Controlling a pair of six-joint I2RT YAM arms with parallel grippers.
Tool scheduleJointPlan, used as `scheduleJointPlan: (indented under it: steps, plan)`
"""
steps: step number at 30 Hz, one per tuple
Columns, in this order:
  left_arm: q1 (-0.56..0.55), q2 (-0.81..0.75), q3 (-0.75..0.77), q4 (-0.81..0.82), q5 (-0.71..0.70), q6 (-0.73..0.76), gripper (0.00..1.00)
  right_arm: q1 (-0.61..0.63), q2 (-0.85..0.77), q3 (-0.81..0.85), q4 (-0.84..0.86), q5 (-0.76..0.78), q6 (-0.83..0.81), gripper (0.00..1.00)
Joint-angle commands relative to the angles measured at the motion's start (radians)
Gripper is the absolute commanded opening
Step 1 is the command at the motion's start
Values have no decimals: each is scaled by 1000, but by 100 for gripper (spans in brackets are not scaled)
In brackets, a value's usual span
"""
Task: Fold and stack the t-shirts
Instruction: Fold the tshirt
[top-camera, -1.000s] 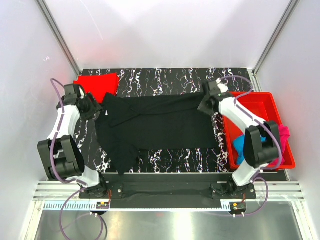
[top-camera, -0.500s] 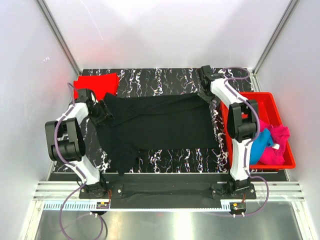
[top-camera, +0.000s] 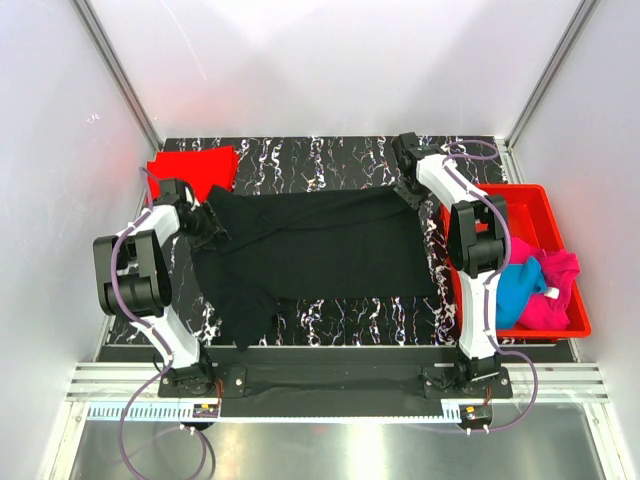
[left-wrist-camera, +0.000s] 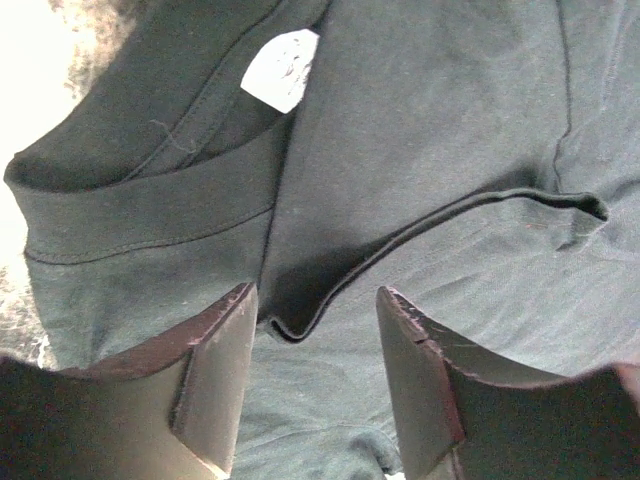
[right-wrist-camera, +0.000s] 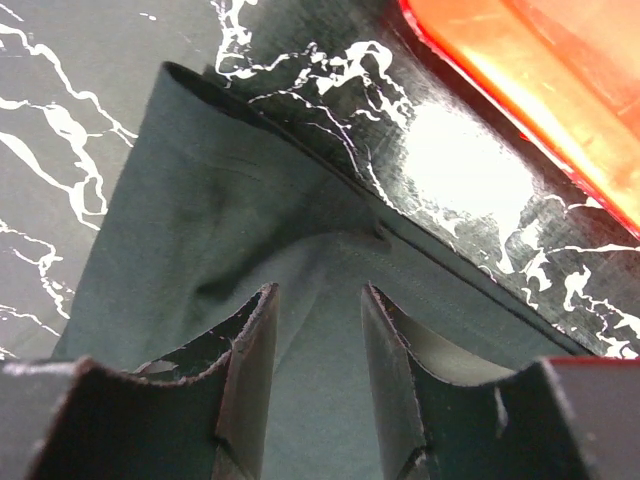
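Soft black cloth t-shirt (top-camera: 320, 245) spread flat across the black white-veined tabletop (top-camera: 330, 160), collar at the left, hem at the right, one sleeve trailing toward the near edge. Barely shifted over the last second.

Left two-finger gripper (left-wrist-camera: 315, 300): moved slightly inward since a second ago and now low over the collar end, near the white neck label (left-wrist-camera: 282, 68). Fingers spread, straddling a raised crease of black cloth, nothing nipped yet.

Right two-finger gripper (right-wrist-camera: 318, 295): carried from the shirt's right edge out to its far hem corner, near the rigid red plastic bin (top-camera: 530, 200). Fingers parted over the hem, pinching nothing. Hard to say from this angle whether the tips touch the cloth.

Meaning for the task: probably lined up to seize the two far-side ends and bring them toward the near edge for a first fold. No fold made in the black one so far. Folded red cloth t-shirt (top-camera: 195, 165) already lying at the far left corner. Bright blue t-shirt (top-camera: 518, 290) and magenta t-shirt (top-camera: 562, 290) bunched in the bin, waiting.
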Motion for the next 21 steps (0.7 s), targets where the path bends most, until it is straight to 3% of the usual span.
scheduleJointPlan:
  steps: [1,5,8,11,12,15,16,21]
  plan:
    - [-6,1,14,32,41,6,53,-4,4,26,-34,56,54,46]
    - [-7,1,24,29,41,8,42,-4,10,17,-25,77,54,46]
    - [-7,2,30,24,44,8,26,-10,21,14,-9,82,45,45]
    - [-9,-4,45,7,46,11,7,-13,25,6,4,86,40,39]
    - [-7,-5,53,0,46,12,0,-13,24,1,12,88,36,30]
    - [-7,-22,83,-43,11,14,0,-13,13,3,11,97,16,13]
    - [-6,-30,99,-65,-17,14,0,-13,9,1,12,99,4,1]
    - [-7,-65,143,-125,-95,9,0,-13,-59,-49,46,86,-35,0]
